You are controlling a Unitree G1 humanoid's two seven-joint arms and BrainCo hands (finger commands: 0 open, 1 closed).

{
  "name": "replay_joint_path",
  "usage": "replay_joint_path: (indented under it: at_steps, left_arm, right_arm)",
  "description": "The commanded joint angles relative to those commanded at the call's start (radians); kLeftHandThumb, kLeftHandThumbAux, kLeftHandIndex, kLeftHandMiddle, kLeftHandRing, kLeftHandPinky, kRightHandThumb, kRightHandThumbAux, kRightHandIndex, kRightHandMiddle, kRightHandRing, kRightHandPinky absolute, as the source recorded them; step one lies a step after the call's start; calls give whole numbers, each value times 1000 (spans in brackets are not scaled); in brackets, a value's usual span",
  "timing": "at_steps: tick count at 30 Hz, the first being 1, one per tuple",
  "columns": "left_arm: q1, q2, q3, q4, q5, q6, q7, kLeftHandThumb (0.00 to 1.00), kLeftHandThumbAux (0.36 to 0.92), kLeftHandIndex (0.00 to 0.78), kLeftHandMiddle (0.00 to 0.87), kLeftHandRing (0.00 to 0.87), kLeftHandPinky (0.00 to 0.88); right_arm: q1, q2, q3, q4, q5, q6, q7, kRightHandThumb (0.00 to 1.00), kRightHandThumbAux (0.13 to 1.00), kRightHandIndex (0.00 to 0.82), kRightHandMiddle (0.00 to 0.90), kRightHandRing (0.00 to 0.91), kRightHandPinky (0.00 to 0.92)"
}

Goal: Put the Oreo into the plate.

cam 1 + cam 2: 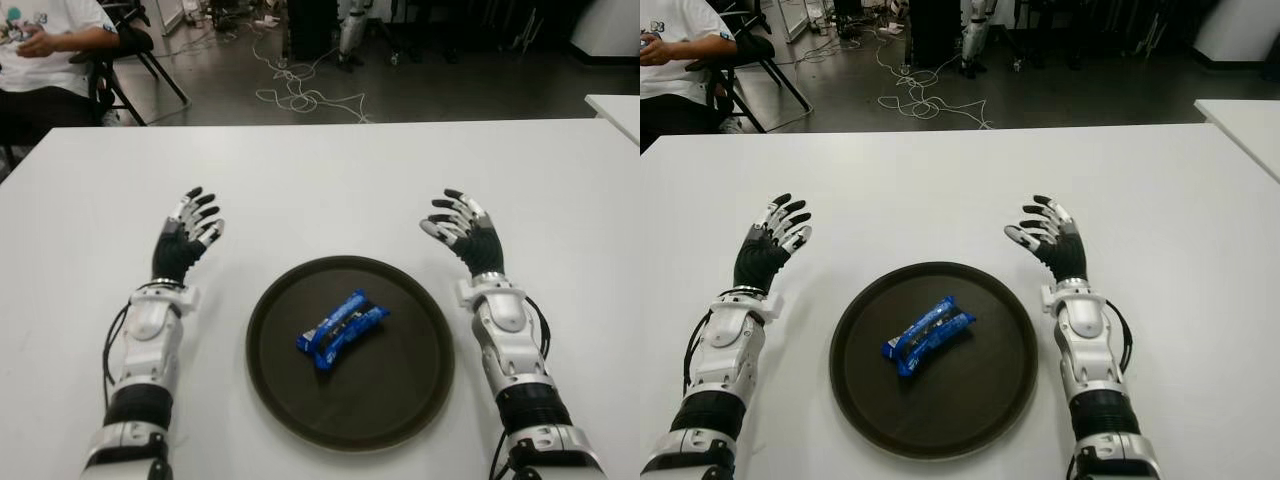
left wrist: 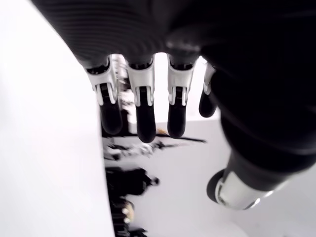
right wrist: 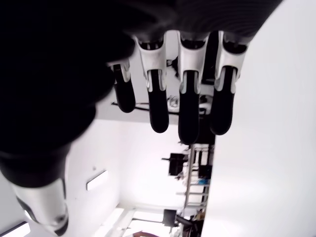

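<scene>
Fingers spread and empty, left hand [image 1: 185, 240] and right hand [image 1: 462, 232] flank the plate [image 1: 400, 390] holding the Oreo [image 1: 342, 328] mid-table [image 1: 330, 190]; cables [image 1: 300, 95], apparently, trail the floor beyond.

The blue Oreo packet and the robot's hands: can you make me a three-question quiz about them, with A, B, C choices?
1. Where is the blue Oreo packet?
A. on the round dark brown plate
B. on the white table, beside the plate
C. in a hand

2. How many robot hands show?
A. one
B. two
C. three

3. How are the fingers of the right hand?
A. curled round the packet
B. made into a fist
C. spread, holding nothing

Answers:
1 A, the packet lies near the plate's middle.
2 B, the left hand shows left of the plate and the right hand right of it.
3 C, its fingers fan out above bare table.
</scene>
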Motion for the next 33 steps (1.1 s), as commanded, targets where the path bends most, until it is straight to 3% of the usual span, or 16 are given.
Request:
replay_joint_path:
  at_steps: [10,20,33]
  left_arm:
    - [0,-16,17,5,-10,-13,28,111,775,116,191,178,200]
    - [6,-7,23,-12,-12,-9,35,108,761,106,193,179,173]
    - [6,9,27,-13,-1,-43,25,111,757,97,180,160,140]
  right_arm:
    - [-12,-14,-17,29,14,-62,1,0,701,226,304,339,380]
    - [6,-24,-50,-50,42,-56,8,0,709,208,292,321,353]
    - [20,-25,-42,-82,4,-58,-15,0,704,193,287,310,335]
